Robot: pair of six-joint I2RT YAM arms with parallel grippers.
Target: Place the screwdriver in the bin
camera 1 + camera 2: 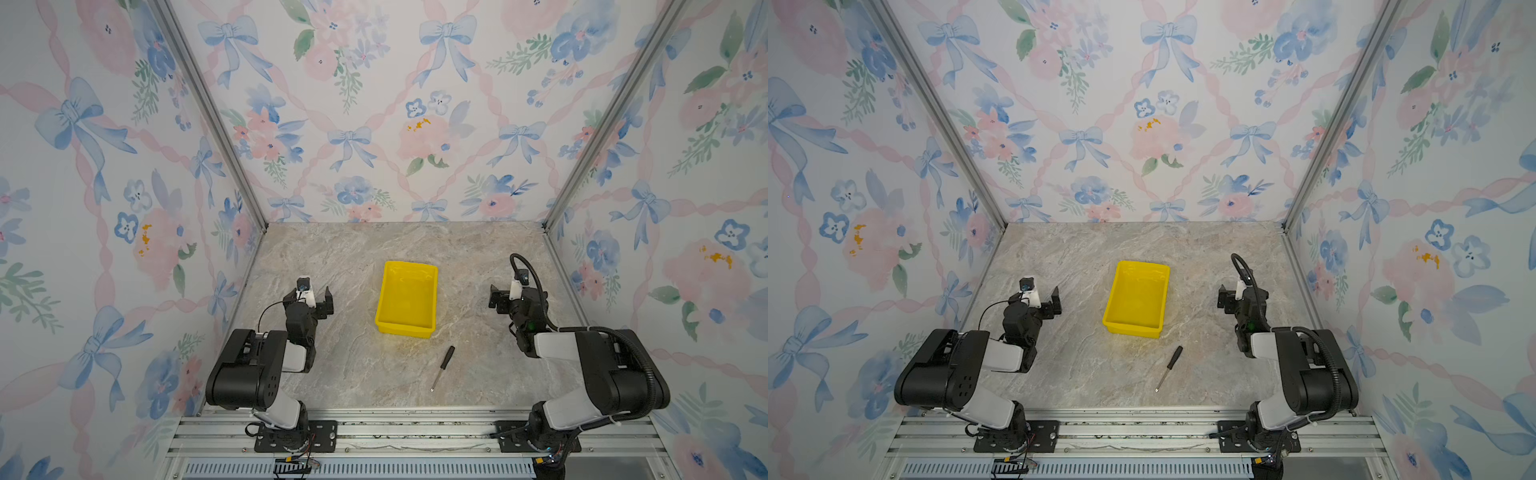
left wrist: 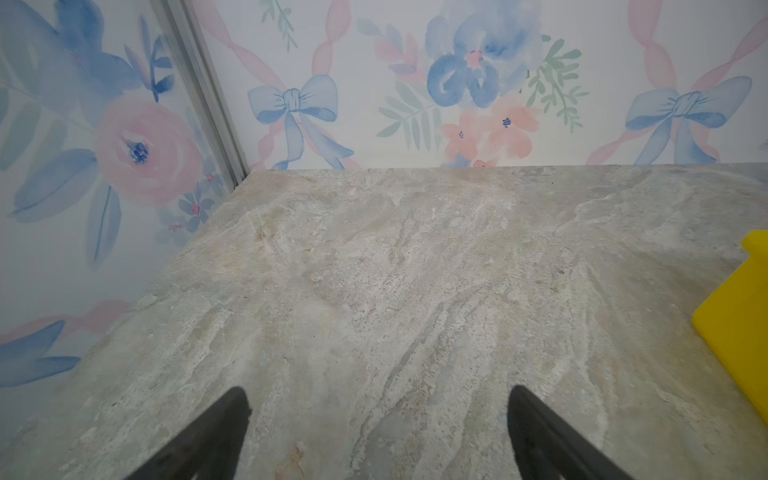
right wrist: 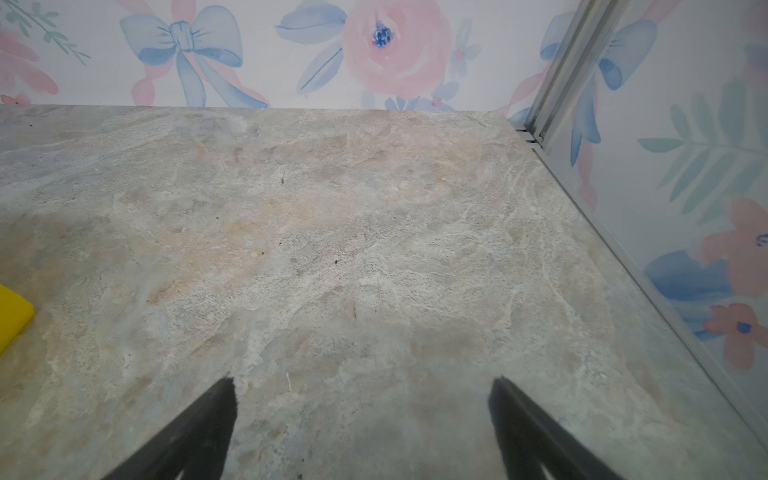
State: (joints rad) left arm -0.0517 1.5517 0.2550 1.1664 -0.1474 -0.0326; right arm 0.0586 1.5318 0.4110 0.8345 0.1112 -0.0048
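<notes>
The screwdriver (image 1: 442, 368) (image 1: 1169, 368), with a black handle and a thin silver shaft, lies flat on the marble tabletop just in front of the bin, tip toward the front edge. The yellow bin (image 1: 405, 330) (image 1: 1133, 330) stands empty at the table's middle; a corner of it shows in the wrist views (image 2: 739, 324) (image 3: 12, 316). My left gripper (image 1: 318, 297) (image 1: 1050, 297) (image 2: 378, 390) hovers open to the left of the bin, holding nothing. Right of the bin, my right gripper (image 1: 496, 297) (image 1: 1225, 297) (image 3: 365, 380) is open and empty too. Neither touches the screwdriver.
Floral wallpapered walls enclose the table on three sides, with aluminium posts (image 1: 208, 112) (image 1: 606, 112) at the back corners. A metal rail (image 1: 415, 428) with both arm bases runs along the front edge.
</notes>
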